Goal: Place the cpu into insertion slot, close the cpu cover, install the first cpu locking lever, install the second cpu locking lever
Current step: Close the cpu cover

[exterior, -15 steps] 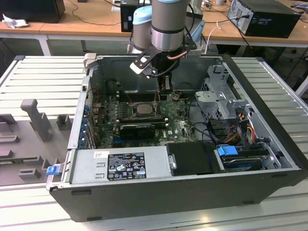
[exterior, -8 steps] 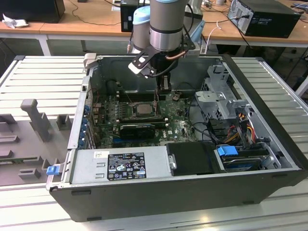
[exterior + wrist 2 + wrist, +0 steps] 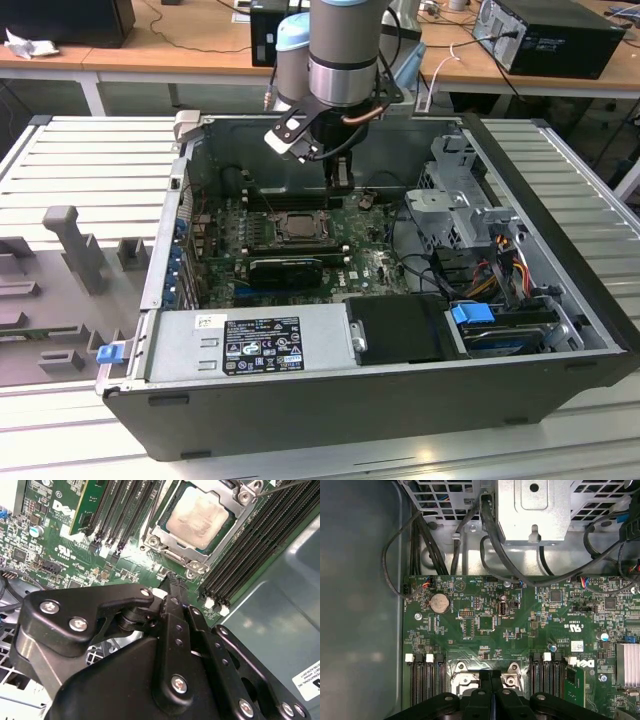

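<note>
The pale cpu (image 3: 200,515) lies flat in the insertion slot (image 3: 298,226) on the green motherboard. The silvery cpu cover (image 3: 173,553) is down around it, its square opening framing the chip. A thin metal lever (image 3: 280,487) runs past the socket's far corner. My gripper (image 3: 171,578) is shut with nothing between its fingers, and its tip hovers just beside the socket's edge. In the exterior view the gripper (image 3: 341,182) hangs over the board just behind the socket. In the first wrist view the gripper (image 3: 490,677) sits between two socket corners.
Long black memory slots (image 3: 245,545) flank the socket on both sides. A black card (image 3: 286,268) stands in front of the socket, with the power supply (image 3: 250,345) along the case's near wall. A metal drive cage (image 3: 460,200) and cables fill the exterior view's right.
</note>
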`<control>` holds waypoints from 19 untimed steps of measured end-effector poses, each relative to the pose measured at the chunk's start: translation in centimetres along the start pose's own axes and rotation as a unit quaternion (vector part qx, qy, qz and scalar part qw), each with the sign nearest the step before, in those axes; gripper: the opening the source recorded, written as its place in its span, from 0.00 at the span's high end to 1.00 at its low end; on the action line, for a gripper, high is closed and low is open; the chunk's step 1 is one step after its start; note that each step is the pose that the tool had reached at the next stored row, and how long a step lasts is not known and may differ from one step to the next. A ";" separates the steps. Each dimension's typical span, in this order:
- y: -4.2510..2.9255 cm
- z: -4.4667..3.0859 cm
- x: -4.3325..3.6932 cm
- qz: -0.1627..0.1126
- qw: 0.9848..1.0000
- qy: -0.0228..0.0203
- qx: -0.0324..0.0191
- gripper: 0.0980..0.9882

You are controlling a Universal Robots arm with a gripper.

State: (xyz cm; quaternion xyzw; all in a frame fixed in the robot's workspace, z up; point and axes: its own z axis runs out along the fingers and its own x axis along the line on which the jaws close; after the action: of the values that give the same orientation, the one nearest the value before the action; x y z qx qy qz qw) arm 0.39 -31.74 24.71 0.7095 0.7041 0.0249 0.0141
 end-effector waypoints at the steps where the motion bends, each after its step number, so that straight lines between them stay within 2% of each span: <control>1: -0.05 0.00 0.00 0.000 1.000 0.000 0.000 0.99; 6: -0.38 -0.02 0.00 0.000 1.000 0.000 0.000 0.99; 15: -1.63 -0.03 -0.01 0.000 1.000 0.000 0.000 0.99; 16: -2.00 0.09 -0.02 0.000 1.000 0.000 0.000 0.99; 19: -2.24 0.68 -0.04 0.000 1.000 0.000 0.001 0.99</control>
State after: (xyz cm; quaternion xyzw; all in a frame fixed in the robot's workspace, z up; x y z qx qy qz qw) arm -1.81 -31.75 23.91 0.7095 0.7041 0.0246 0.0137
